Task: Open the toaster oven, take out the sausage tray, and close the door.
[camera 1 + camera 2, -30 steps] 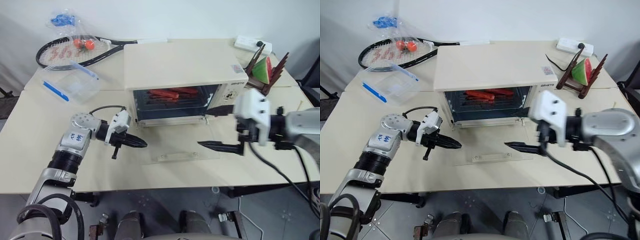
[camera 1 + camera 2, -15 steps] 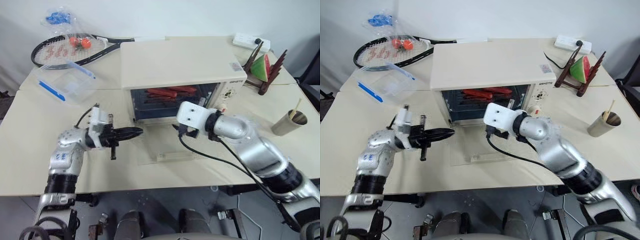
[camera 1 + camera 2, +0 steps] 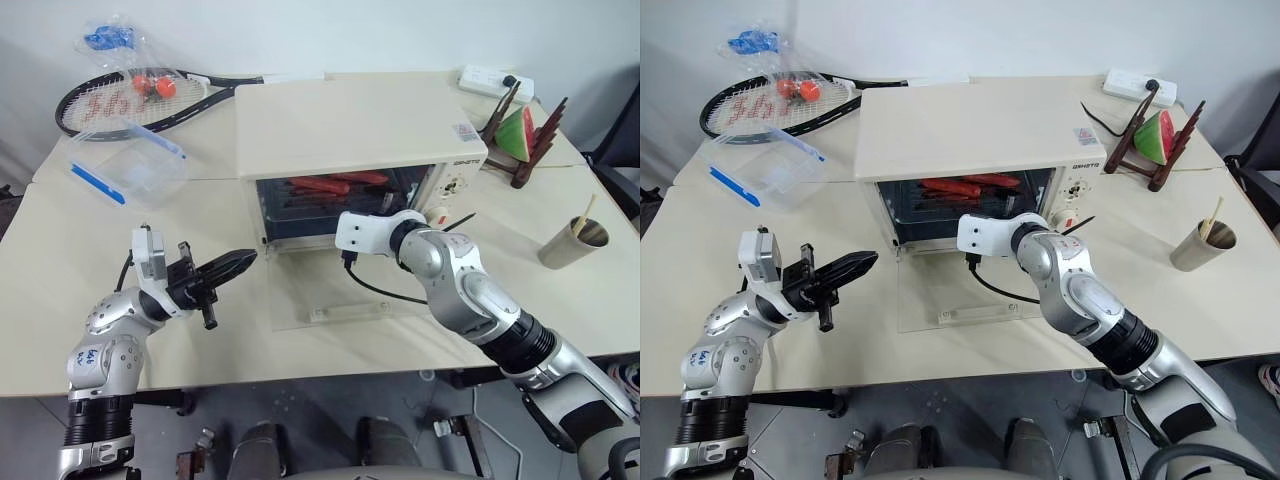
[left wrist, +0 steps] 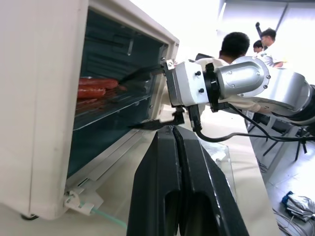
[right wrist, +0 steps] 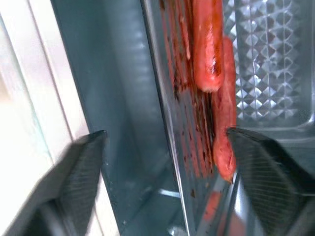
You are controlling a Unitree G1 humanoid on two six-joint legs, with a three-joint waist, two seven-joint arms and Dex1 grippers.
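Nearest, at lower left of the head view, our left gripper (image 3: 232, 266) is clenched on nothing, its black fingers pressed together and pointing toward the toaster oven (image 3: 357, 138). At centre, the door (image 3: 345, 288) lies folded flat on the table (image 3: 60, 270). Our right gripper (image 5: 165, 162) reaches into the oven mouth, fingers spread to either side of the sausage tray (image 5: 256, 69) edge, not clamped. The tray sits inside on its rack, holding red sausages (image 5: 209, 44). The right wrist view shows its ridged bottom; the left wrist view shows people beyond. At upper left, a clear plastic box (image 3: 128, 164) with blue strips, then a racket (image 3: 130, 98); at right, a metal cup (image 3: 570, 243) with a stick
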